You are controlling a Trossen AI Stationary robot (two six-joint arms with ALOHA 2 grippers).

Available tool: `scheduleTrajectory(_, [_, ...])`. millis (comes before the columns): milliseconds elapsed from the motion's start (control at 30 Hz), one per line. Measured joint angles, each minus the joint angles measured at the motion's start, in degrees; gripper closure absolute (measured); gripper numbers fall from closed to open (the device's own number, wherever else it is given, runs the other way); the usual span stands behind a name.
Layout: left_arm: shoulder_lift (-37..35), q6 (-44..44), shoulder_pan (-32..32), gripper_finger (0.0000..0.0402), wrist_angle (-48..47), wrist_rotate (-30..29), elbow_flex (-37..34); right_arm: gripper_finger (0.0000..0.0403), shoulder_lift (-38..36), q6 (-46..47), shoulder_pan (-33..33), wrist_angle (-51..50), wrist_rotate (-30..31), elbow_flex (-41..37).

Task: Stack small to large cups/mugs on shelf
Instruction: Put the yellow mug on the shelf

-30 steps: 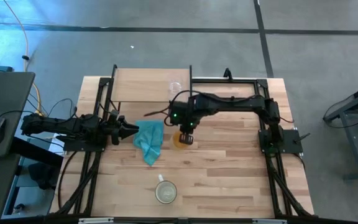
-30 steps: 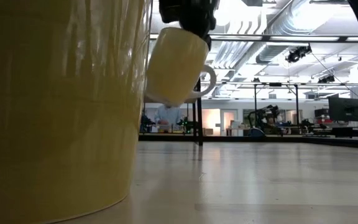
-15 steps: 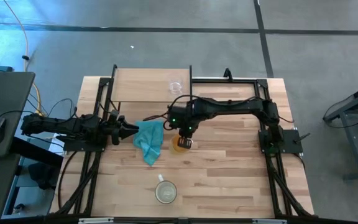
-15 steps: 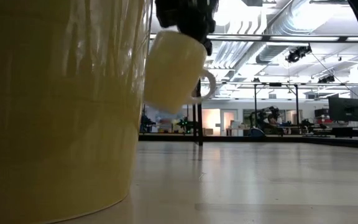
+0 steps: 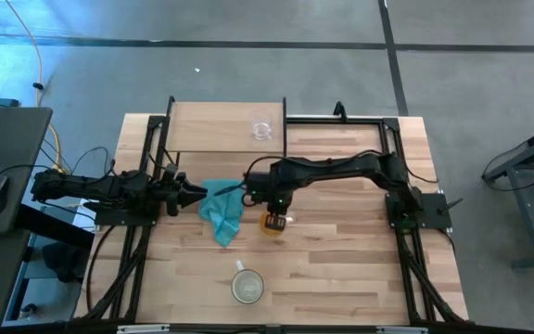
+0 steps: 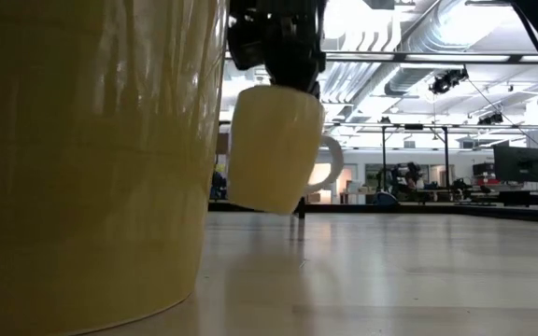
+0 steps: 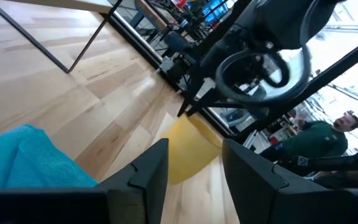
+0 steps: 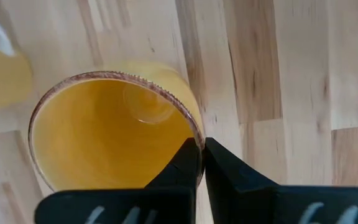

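Orange mug [image 5: 272, 223] hangs from the right gripper [image 5: 276, 210], whose fingers [image 8: 191, 163] are pinched tight on its rim, one inside and one outside. In the low view the mug [image 6: 274, 149] is clear of the tabletop, close to upright with its handle pointing away from the big pale mug in the foreground. It is over the middle of the table [image 5: 341, 269], just beside the teal cloth [image 5: 221, 209] and well apart from the shelf [image 5: 216, 125].

Only the glass cup [image 5: 262, 129] stands on the shelf, near its right edge. The white mug [image 5: 247, 285] sits on the table near the front edge, untouched, far from the shelf.

The left gripper [image 5: 193, 192] waits at the table's left side, its fingers [image 7: 145, 171] spread apart with nothing between them, pointing towards the cloth.

My judgement is that the task is at an early stage: the smallest vessel looks placed, the middle one is lifted but not yet carried to the shelf, and the largest is still to be fetched. No stacking or nesting is visible so far.
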Motion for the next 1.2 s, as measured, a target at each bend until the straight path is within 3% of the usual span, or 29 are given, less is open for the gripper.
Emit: scheduleTrajectory(1200, [0.00,-0.02,0.00,0.0263,-0.02,0.44,0.00,0.0403,2.30,2.30,0.52,-2.63,0.77,0.17])
